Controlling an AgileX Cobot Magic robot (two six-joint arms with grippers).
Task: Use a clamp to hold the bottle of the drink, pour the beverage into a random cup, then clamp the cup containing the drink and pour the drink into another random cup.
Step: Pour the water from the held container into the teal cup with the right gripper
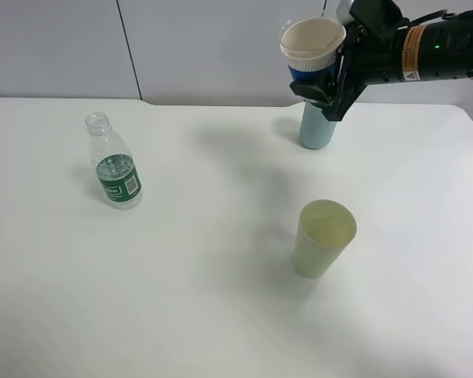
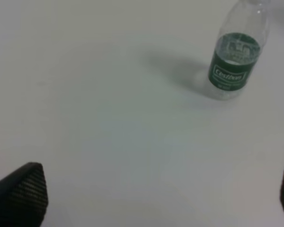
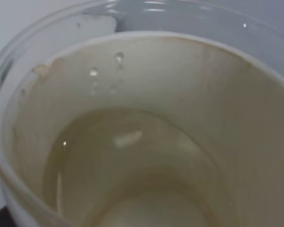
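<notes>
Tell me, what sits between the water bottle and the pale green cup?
Nothing: in the high view, only bare table runs from the bottle to the pale green cup.

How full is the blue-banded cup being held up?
Low: the blue-banded cup holds a shallow pool of liquid near its bottom, with droplets on the inner wall above. The right tool grips it.
</notes>
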